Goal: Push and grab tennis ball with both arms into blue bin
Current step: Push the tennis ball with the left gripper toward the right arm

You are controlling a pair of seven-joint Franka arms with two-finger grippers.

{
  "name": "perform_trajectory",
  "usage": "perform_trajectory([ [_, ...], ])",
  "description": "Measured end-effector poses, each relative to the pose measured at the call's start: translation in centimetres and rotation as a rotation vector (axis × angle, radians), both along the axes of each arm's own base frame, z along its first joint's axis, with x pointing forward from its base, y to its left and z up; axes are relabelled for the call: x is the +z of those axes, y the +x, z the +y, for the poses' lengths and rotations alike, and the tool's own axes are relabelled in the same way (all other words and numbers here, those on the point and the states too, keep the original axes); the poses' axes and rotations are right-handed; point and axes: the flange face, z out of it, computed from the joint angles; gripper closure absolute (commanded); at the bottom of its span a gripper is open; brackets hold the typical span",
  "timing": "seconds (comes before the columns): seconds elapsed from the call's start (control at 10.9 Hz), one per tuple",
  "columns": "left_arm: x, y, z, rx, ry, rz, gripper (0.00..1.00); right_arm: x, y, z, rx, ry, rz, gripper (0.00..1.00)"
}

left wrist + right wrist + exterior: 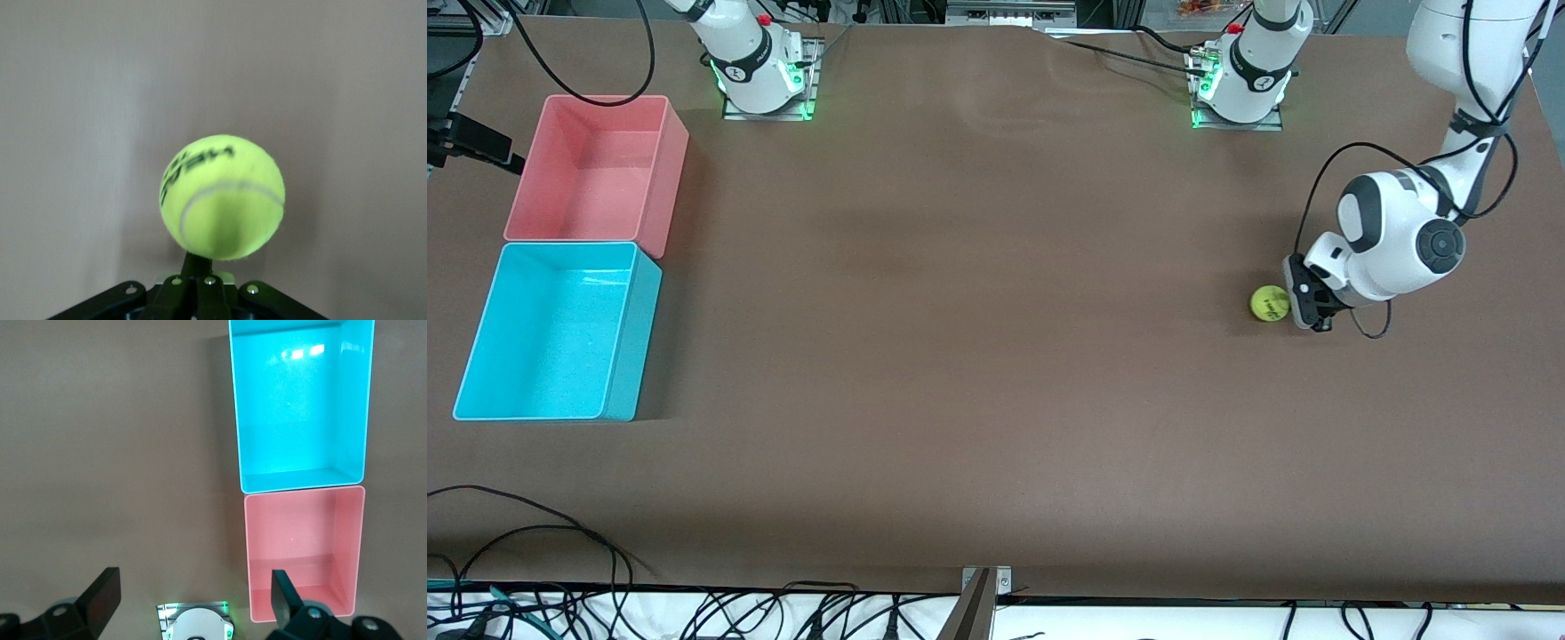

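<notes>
Pressing shut left gripper (pixel 1309 307) against tennis ball (pixel 1270 303); right gripper (pixel 193 600) open, empty, waiting. Risk: off-centre shove, ball rolling wide of blue bin (pixel 618 333).

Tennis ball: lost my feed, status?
Left hand shut, against tennis ball on table. Right hand open, waiting high. Blue bin empty; path clear.

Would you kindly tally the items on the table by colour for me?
Yellow-green: 1, the tennis ball
Blue: 1, the blue bin
Pink: 1, the pink bin
Total: 3
</notes>
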Motion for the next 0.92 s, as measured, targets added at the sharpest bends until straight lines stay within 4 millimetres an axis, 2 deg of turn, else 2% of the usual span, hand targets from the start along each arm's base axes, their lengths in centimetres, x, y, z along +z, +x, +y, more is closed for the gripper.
perform_trajectory([
  [0.09,0.2,0.3,-3.9,0.066,-0.025,0.006,1.00,0.0,0.0,0.0,0.000,0.000,0.000,0.00],
  [0.18,0.7,0.5,-9.2,0.128,-0.035,0.013,1.00,0.0,0.0,0.0,0.000,0.000,0.000,0.00],
  [0.28,1.2,0.5,-13.3,0.161,-0.039,0.013,1.00,0.0,0.0,0.0,0.000,0.000,0.000,0.00],
  [0.37,1.7,0.5,-15.5,0.174,-0.040,0.010,1.00,0.0,0.0,0.0,0.000,0.000,0.000,0.00],
  [0.46,1.8,0.7,-15.7,0.180,-0.040,0.007,1.00,0.0,0.0,0.0,-0.001,0.000,0.000,0.00],
  [0.64,1.7,0.9,-14.5,0.202,-0.037,0.007,1.00,0.0,0.0,0.0,-0.001,0.000,0.000,0.00],
  [0.92,1.5,0.9,-14.2,0.208,-0.036,0.011,1.00,0.0,0.0,0.0,-0.001,0.000,0.000,0.00],
])
